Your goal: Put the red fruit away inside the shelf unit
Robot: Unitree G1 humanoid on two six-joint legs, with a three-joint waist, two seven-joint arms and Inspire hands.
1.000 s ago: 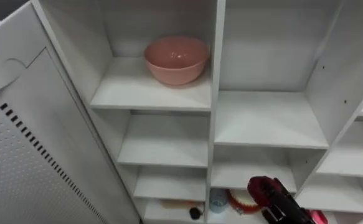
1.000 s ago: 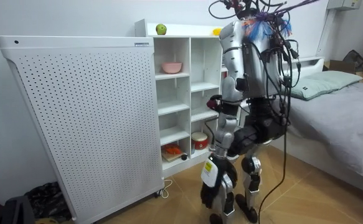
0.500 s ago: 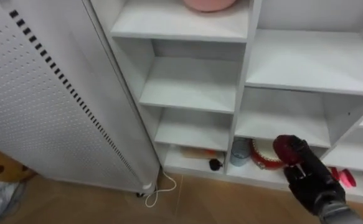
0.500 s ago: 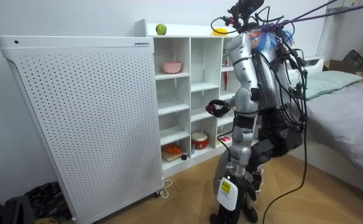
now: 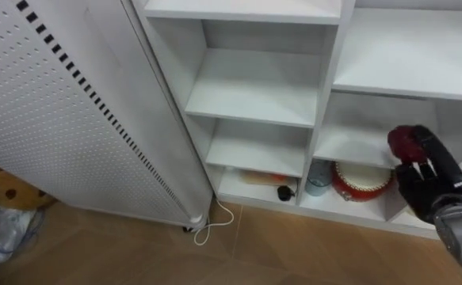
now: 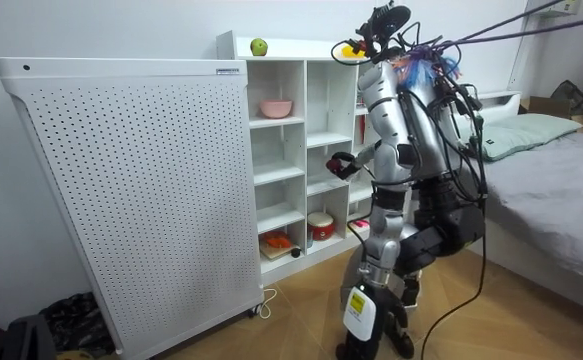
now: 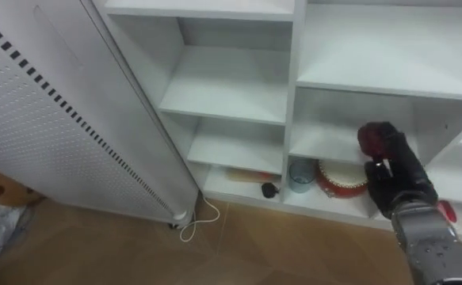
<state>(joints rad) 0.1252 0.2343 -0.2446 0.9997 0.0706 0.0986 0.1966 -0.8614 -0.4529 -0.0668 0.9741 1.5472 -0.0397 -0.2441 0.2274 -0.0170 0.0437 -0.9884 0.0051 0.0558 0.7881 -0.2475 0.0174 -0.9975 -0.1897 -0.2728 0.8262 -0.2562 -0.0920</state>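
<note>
Forearm and black right hand [image 5: 435, 190] come up from the lower right corner of the eye views, with the back of the hand towards you and the fingers [image 5: 429, 154] pointing up and away at the white open-shelved closet [image 5: 254, 83]. Those fingers are curled round a dark red round fruit [image 5: 405, 142], which sits at the upper left of the hand, clasped against the palm with only its top and left side showing. The fruit is round, so you get no long axis from it, and you cannot tell which way its stem end faces. You see it held before the closet's middle column, over the front edge of the shelf above the bottom compartment; whether it touches that shelf you cannot tell. Below it in that compartment stand a red-and-white round pot [image 5: 360, 179] and, just beside it on the left, a pale blue cup [image 5: 318, 176]. In the room view your robot stands upright, close in front of the closet, its hand raised with the fruit at mid-shelf height. A tall white perforated panel [image 5: 48, 119] stands against the closet's left side.
</note>
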